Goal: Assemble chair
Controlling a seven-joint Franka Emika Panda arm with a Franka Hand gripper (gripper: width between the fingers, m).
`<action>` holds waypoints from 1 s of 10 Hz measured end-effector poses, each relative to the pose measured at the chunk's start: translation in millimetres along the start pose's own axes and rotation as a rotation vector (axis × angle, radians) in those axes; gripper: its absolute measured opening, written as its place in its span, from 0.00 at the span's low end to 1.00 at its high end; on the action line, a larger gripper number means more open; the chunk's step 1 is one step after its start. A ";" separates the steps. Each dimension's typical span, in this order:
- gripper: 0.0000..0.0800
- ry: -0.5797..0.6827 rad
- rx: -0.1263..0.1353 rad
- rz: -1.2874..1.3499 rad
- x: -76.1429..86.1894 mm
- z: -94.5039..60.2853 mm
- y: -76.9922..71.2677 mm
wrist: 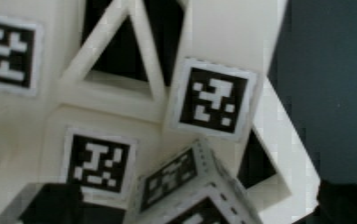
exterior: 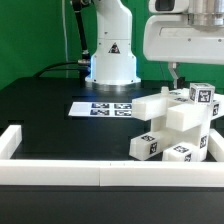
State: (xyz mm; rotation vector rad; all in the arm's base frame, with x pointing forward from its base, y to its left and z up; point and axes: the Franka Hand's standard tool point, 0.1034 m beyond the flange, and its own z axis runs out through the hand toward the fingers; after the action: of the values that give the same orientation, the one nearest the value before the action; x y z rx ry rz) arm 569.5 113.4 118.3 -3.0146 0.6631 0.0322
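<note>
**Plainly, my fingers stand wide over the white pile**

Broadly, the black table (exterior: 45, 105) fills the exterior view, fenced at the near edge by a long white border rail (exterior: 95, 175) with raised ends at both corners. My arm's white base (exterior: 112, 55) stands at the back, its top cut off by the frame. My hand's big white housing (exterior: 185, 35) hangs at the exterior view's upper right and hides most of my wrist.

The chair (exterior: 180, 125) sits at the exterior view's right, near the front rail: chunky white blocks stacked and leaning together, each showing small black-and-white tags. Where one block ends and the next begins is hard to tell, white on white. A lower block (exterior: 148, 145) juts toward the rail.

The marker board (exterior: 105, 108) lies flat in the middle of the table, apart from the pile.

My gripper (exterior: 177, 78) hangs just above the stack's top, only thin dark fingers showing below the housing. The jaws are spread wide and grip nothing.

From the wrist view, the chair (wrist: 210, 100) fills nearly everything: tagged faces and slotted openings, blurred. My fingertips (wrist: 59, 200) show as dark shapes, cut off at the edge.
</note>
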 end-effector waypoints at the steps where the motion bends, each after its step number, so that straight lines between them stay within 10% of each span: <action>1: 0.81 0.005 -0.012 -0.061 0.3 -0.1 0.2; 5: 0.77 0.007 -0.022 -0.300 0.6 0.6 1.3; 10: 0.36 0.008 -0.022 -0.273 1.0 0.6 2.0</action>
State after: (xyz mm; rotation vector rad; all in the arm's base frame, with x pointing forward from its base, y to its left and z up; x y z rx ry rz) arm 569.6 111.2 117.5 -3.0975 0.2476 0.0164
